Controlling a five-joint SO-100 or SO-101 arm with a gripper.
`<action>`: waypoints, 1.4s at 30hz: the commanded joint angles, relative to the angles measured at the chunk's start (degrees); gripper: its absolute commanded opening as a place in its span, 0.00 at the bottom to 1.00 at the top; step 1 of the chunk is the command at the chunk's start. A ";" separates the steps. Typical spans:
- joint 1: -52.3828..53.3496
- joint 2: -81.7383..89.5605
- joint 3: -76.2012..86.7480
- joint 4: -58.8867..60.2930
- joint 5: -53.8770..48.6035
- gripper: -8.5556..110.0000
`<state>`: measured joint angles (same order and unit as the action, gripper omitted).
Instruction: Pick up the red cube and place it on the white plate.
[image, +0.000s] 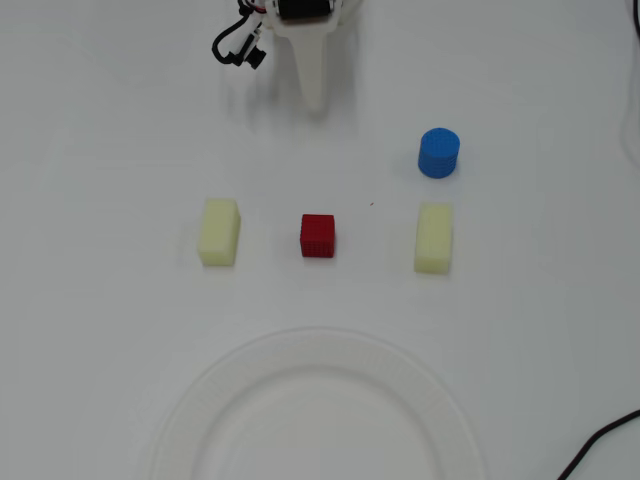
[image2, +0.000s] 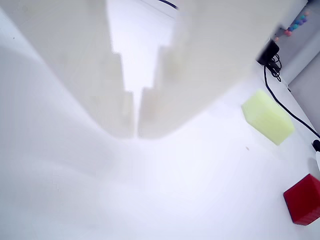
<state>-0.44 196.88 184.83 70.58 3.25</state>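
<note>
The red cube (image: 318, 236) sits on the white table between two pale yellow blocks; it also shows at the lower right of the wrist view (image2: 304, 199). The white plate (image: 200, 400) lies at the bottom centre of the overhead view, cut off by the edge, and holds nothing. My gripper (image: 314, 98) is at the top centre of the overhead view, well behind the cube. In the wrist view its two white fingers meet at the tips (image2: 135, 131), shut and empty.
A pale yellow block (image: 219, 231) lies left of the cube and another (image: 434, 238) right of it; one shows in the wrist view (image2: 267, 116). A blue cylinder (image: 439, 152) stands behind the right block. A black cable (image: 600, 440) crosses the lower right corner.
</note>
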 joint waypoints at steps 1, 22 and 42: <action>-3.78 0.62 0.26 0.35 -2.72 0.10; -3.34 -13.89 -20.39 -3.34 0.79 0.07; -3.43 -79.72 -70.84 -6.68 0.62 0.31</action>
<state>-3.96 123.13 120.32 63.02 2.72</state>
